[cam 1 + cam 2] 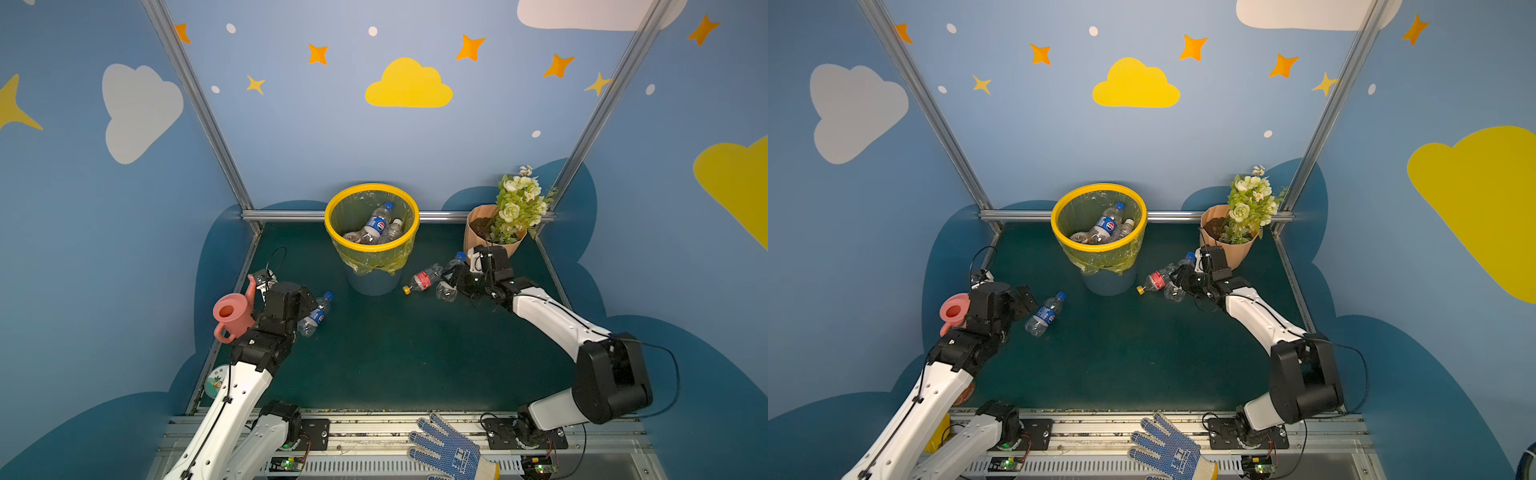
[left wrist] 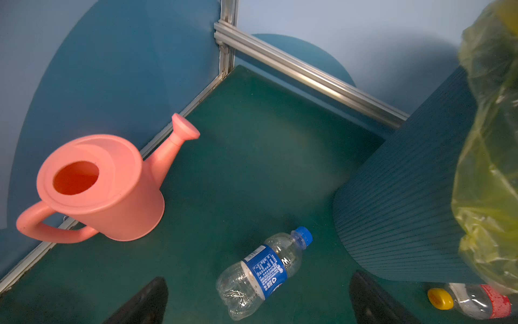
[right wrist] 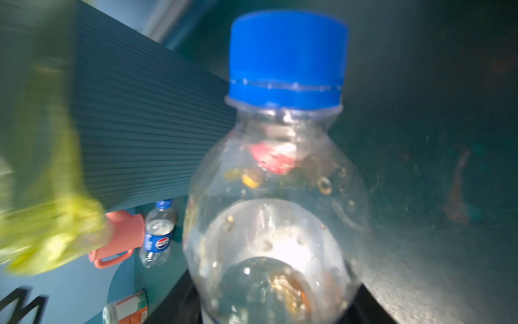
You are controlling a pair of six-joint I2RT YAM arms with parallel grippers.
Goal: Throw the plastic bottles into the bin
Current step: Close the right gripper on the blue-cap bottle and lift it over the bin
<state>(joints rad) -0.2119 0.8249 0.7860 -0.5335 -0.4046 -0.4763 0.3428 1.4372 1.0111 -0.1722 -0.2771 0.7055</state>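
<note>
Ribbed grey-blue bin (image 1: 370,284) at the back middle, yellow ring on top, crinkly see-through liner, several bottles already inside. Right gripper (image 1: 452,275) low between bin and pot (image 1: 476,232), clamped across the belly of a clear bottle (image 3: 276,196). Left gripper (image 2: 259,304) spread wide, empty, aimed at a blue-label bottle (image 2: 263,272) lying near the can (image 2: 98,190).

For the step in hand, probably the lift: raise straight, clear the red-label bottle (image 1: 424,280) lying just beside, carry above the ring, release only well over the opening. Keep the squeeze modest; thin smooth walls likely to dent and slip. Round blue cap (image 3: 287,56), finely ridged at the skirt.
</note>
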